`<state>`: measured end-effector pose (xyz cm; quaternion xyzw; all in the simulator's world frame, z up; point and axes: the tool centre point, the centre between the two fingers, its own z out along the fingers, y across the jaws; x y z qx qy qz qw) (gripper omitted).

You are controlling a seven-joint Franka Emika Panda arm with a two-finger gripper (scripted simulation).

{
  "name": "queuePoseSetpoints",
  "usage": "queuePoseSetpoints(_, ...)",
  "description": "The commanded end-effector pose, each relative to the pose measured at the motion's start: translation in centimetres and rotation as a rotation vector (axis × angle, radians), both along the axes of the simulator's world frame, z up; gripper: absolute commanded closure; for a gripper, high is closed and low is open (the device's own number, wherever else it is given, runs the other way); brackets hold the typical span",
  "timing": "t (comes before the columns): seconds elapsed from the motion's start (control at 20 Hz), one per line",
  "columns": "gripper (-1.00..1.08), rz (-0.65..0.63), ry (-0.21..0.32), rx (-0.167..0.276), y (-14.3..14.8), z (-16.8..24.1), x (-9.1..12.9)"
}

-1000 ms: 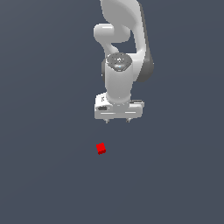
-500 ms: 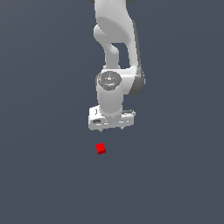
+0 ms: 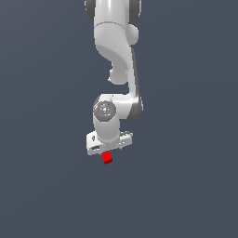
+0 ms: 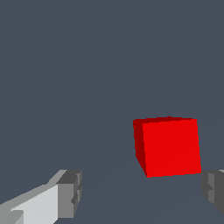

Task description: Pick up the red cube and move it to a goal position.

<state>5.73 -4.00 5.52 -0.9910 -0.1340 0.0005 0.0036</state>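
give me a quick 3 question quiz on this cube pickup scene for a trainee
1. True or false: the gripper has its fingers shut on the red cube.
2. Multiple choice: in the wrist view, the red cube sits
A. midway between the fingers
B. nearer one finger than the other
C. outside both fingers
3. Fill in: in the exterior view, the red cube shows just below the white ____.

Key
1. False: the fingers are open, with a wide gap on the left side of the cube.
2. B
3. gripper
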Motion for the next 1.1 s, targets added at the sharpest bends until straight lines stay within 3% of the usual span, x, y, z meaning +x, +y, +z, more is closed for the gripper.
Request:
queuePoseSetpoints(0.0,-0.92,0.03,-0.002,-0.002,-0.6,-1.2,0.8)
queuePoseSetpoints(0.8,-0.92,0.085,-0.002,-0.007,-1.8,-3.5,2.5)
queuePoseSetpoints(0.85,1.08,0.085,-0.002,-0.007,-1.8,-3.5,2.5)
queuePoseSetpoints(1.05,1.08,0.085,-0.002,-0.007,-1.8,-3.5,2.5)
